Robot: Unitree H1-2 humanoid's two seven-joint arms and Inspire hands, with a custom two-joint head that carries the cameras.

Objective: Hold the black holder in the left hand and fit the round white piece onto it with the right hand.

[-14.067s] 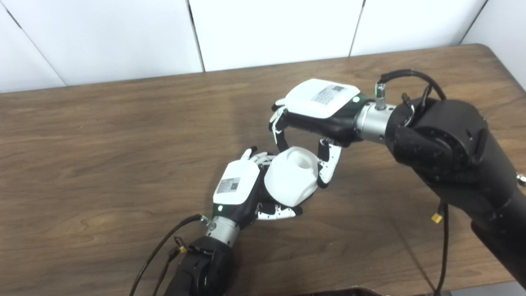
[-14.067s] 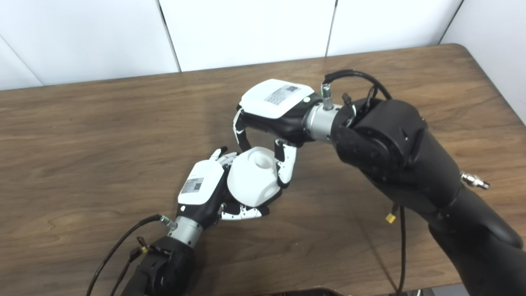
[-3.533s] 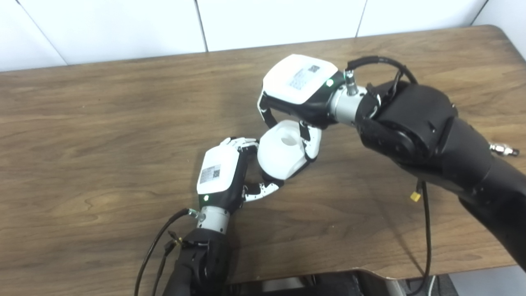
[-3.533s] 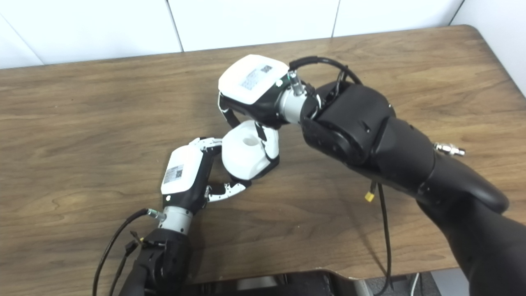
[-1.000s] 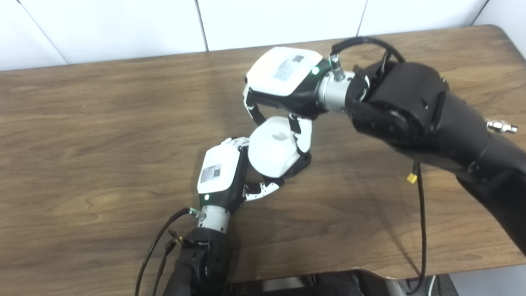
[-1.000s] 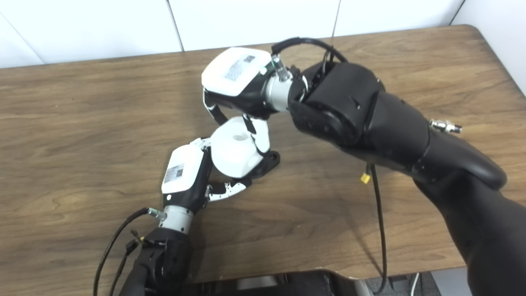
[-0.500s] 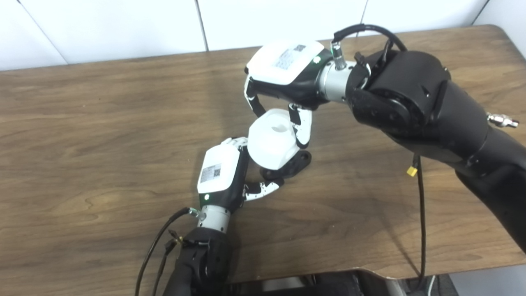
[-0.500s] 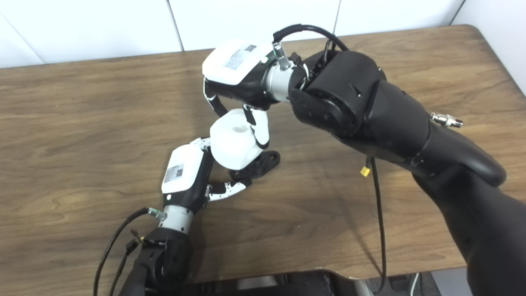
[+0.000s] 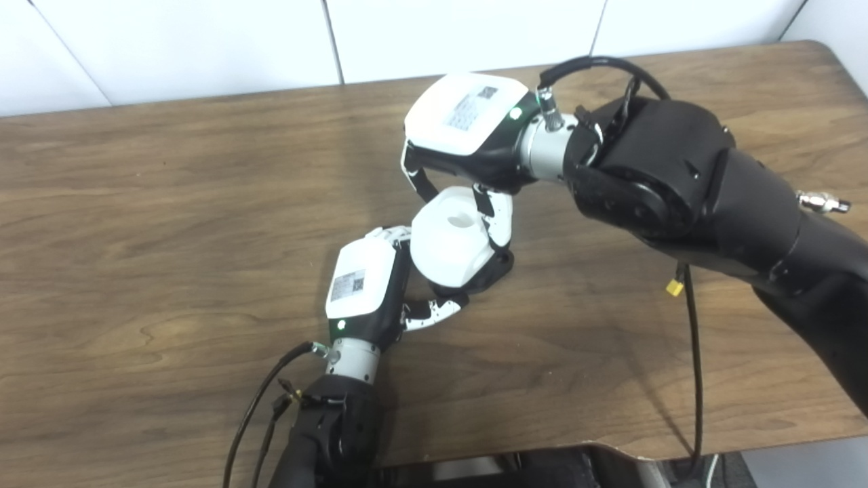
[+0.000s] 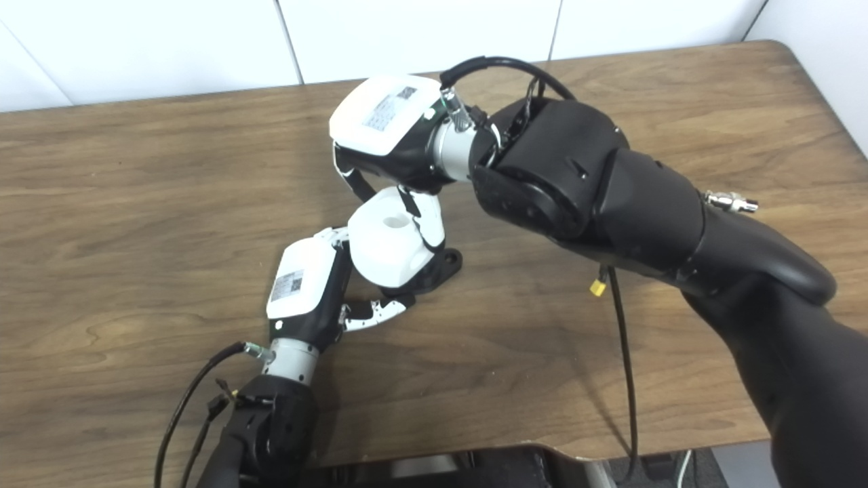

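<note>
On the brown wooden table (image 9: 169, 203), near its middle, the round white piece (image 9: 451, 237) sits over the black holder (image 9: 498, 264), of which only a dark rim and a rounded lobe show at the piece's lower right edge; whether the piece is fully seated on the holder cannot be told. The white piece has a shallow round recess in its upper face. The right hand (image 9: 468, 132) is above and behind the piece, its white back plate facing up, with its thumb down on the piece's right flank and its fingers curled down on the far left side, so the hand is closed around the piece from above. The left hand (image 10: 308, 288) lies low on the table just left of the piece, back plate up, fingers reaching in beneath and behind the piece (their tips are hidden by it) and the thumb (image 10: 376, 312) extended along the table under the piece's lower edge. The left hand appears to cradle the holder's underside, but actual contact with the holder cannot be confirmed. A black cable (image 10: 620, 352) trails from the right forearm across the table toward the near edge.
</note>
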